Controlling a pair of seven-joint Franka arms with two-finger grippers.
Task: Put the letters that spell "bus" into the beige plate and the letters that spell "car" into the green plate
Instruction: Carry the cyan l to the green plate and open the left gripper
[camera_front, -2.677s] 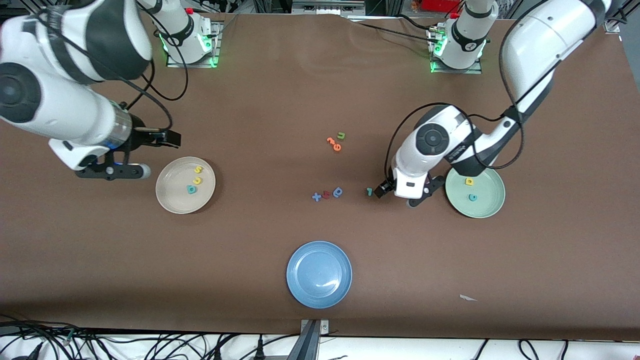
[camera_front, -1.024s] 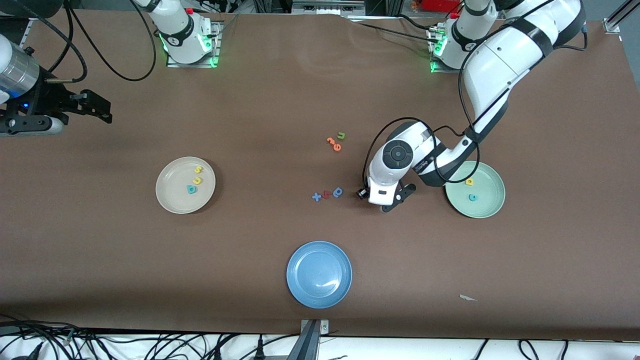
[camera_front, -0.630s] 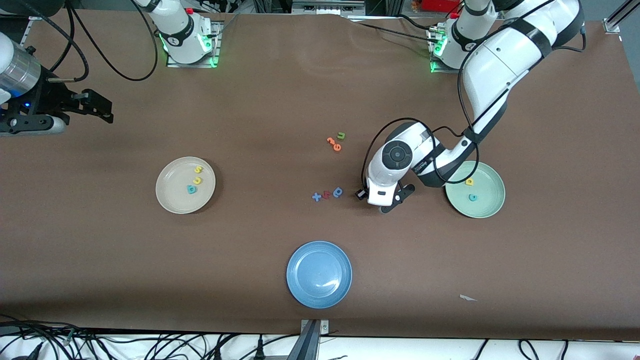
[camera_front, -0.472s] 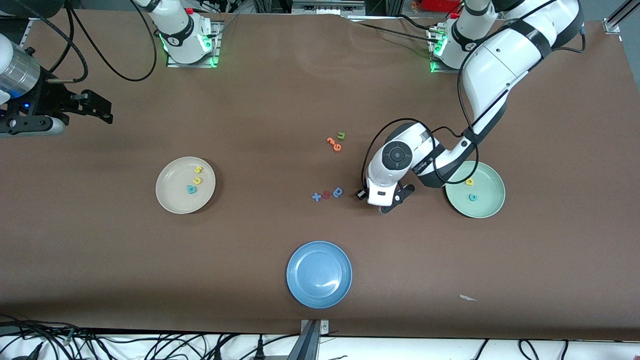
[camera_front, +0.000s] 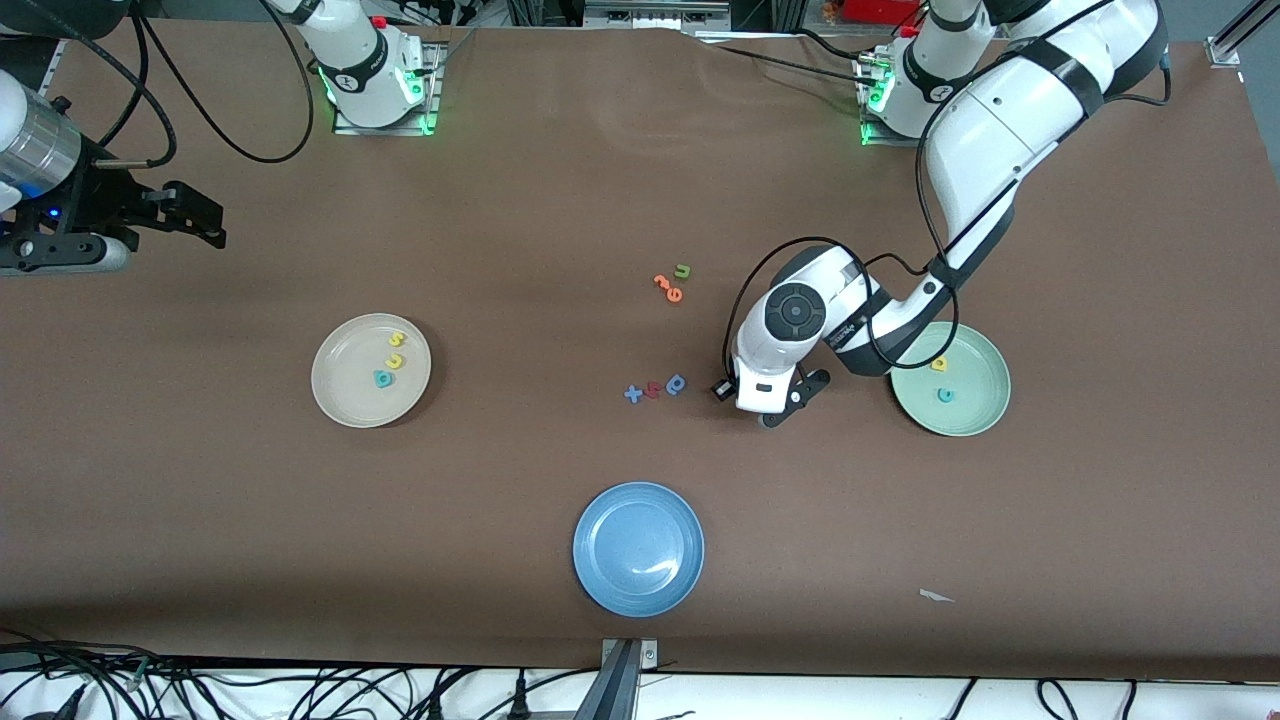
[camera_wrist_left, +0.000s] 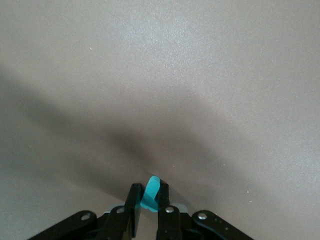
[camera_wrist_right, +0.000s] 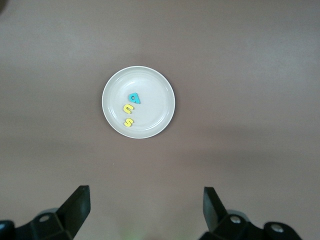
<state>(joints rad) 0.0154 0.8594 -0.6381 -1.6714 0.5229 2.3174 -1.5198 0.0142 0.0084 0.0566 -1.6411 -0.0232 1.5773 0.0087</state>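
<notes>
Nearest the front camera on the brown table (camera_front: 500, 480) sits the blue plate (camera_front: 638, 549), with nothing on it.

Farther up, toward the right arm's end of the table, the beige plate (camera_front: 345, 400) carries the teal "b" (camera_front: 381, 378), the yellow "u" (camera_front: 396, 361) and the yellow "s" (camera_front: 396, 340) in a short row; the right wrist view shows the same plate (camera_wrist_right: 155, 120) with the three letters on it. At about the same depth, toward the left arm's end, the green plate (camera_front: 965, 415) holds the teal "c" (camera_front: 944, 395) and the yellow "a" (camera_front: 939, 364).

Between the two plates, near the middle of the table, lie a blue cross-shaped piece (camera_front: 633, 394), a red letter (camera_front: 652, 389) and the darker blue "a" (camera_front: 676, 383), side by side. Just beside them, toward the green plate, the left tool (camera_wrist_left: 146, 202) is down at the table with its fingers (camera_wrist_left: 133, 205) clamped together on the teal "r" (camera_wrist_left: 150, 192), which stands on edge between them; the arm's wrist hides it from the front camera.

Farther from the camera, two orange letters (camera_front: 668, 287) and the green "u" (camera_front: 682, 270) cluster together.

The right tool (camera_wrist_right: 145, 210) hangs over the right arm's end of the table, its fingers spread wide apart and holding nothing; that arm waits.
</notes>
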